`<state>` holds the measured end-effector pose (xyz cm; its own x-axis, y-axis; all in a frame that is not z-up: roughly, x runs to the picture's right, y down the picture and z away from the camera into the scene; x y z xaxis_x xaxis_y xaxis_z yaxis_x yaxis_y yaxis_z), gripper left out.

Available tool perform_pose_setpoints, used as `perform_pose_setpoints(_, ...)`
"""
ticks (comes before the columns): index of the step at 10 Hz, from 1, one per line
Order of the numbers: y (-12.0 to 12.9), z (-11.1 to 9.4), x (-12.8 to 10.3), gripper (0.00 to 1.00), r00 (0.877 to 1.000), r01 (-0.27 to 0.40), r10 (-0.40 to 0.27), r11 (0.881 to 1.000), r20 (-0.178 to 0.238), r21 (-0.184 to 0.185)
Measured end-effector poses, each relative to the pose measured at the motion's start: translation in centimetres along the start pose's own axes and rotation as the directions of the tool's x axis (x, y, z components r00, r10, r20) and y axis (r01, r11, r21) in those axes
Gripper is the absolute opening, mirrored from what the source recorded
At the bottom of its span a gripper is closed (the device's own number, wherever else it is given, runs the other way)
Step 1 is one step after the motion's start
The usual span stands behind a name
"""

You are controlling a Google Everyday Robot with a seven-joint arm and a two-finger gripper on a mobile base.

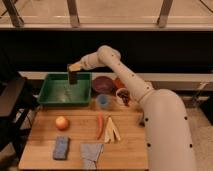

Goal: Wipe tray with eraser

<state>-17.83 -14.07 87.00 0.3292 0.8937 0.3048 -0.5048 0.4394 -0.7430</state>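
The green tray [56, 94] lies at the table's back left. Over its far right part is the eraser [72, 77], a small dark block held upright. My gripper [74, 68] is shut on its top end. The white arm [125, 75] reaches in from the lower right, passing over the bowls. Whether the eraser's lower end touches the tray floor I cannot tell.
Right of the tray stand a dark red bowl [102, 84], a blue cup [103, 101] and a white cup [122, 96]. Nearer the front lie an orange fruit [62, 122], a blue sponge [61, 148], a grey cloth [91, 152], a red pepper [100, 125] and yellow strips [113, 130].
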Motion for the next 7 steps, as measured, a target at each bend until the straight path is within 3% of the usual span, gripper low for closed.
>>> perform_pose_setpoints(1, 0.23, 0.98, 0.27, 0.0, 1.0, 0.007, -0.007, 1.0, 0.003, -0.004)
perform_pose_setpoints(6, 0.26, 0.95, 0.18, 0.0, 1.0, 0.012, -0.012, 1.0, 0.007, -0.002)
perform_pose_setpoints(7, 0.57, 1.16, 0.67, 0.0, 0.999, 0.04, -0.04, 0.999, 0.011, 0.009)
